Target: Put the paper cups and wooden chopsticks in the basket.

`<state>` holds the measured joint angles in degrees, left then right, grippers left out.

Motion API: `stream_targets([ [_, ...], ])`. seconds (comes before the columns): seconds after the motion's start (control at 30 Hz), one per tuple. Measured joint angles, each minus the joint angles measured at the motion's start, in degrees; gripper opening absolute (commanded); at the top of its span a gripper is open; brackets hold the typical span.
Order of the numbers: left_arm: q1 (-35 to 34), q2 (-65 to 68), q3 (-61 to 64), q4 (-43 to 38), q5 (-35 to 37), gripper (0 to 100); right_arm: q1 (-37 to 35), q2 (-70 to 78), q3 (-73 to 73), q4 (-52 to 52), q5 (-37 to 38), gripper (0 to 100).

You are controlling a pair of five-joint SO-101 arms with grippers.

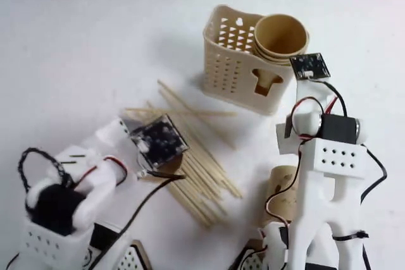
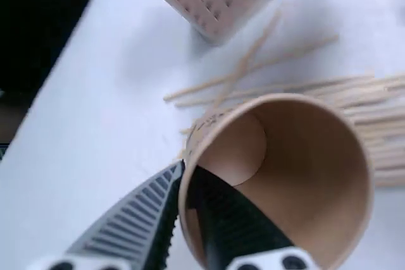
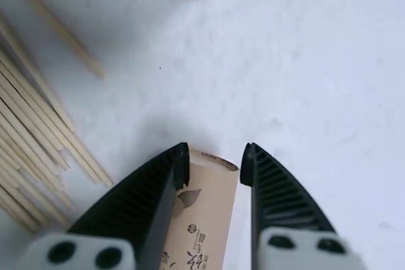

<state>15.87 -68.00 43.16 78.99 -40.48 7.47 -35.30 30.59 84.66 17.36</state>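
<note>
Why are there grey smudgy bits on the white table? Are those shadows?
Yes, soft shadows. High view: the cream perforated plastic basket darkens the white table beside its base, and the pale wooden chopsticks cast thin ones. Left wrist view: a grey patch lies under the basket's corner. Right wrist view: a faint one lies just beyond the tan paper cup.

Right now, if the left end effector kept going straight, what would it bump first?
Probably the loose chopsticks: the left end effector grips a cup by its rim, and that cup would reach them first. Depth is hard to judge.
</note>
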Motion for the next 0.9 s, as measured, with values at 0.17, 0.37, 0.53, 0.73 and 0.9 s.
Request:
stream_targets([
  [0.17,0.0,0.0,-4.8,-4.4,7.3,2,-0.1,0.0,0.0,0.0,0.0,14.5],
  [0.37,0.5,0.3,-8.4,-13.5,13.4,2,0.1,0.0,3.3,-4.4,-3.2,14.4],
  [0.53,6.0,8.4,-15.6,-15.1,15.1,2,1.4,0.0,5.1,-8.0,-4.0,14.4],
  [0.73,11.4,23.3,-30.4,-15.2,16.6,2,5.1,0.0,5.1,-10.8,-8.0,14.4],
  [0.9,14.0,36.7,-45.5,-15.2,16.6,2,7.9,0.0,5.1,-12.7,-8.5,14.4],
])
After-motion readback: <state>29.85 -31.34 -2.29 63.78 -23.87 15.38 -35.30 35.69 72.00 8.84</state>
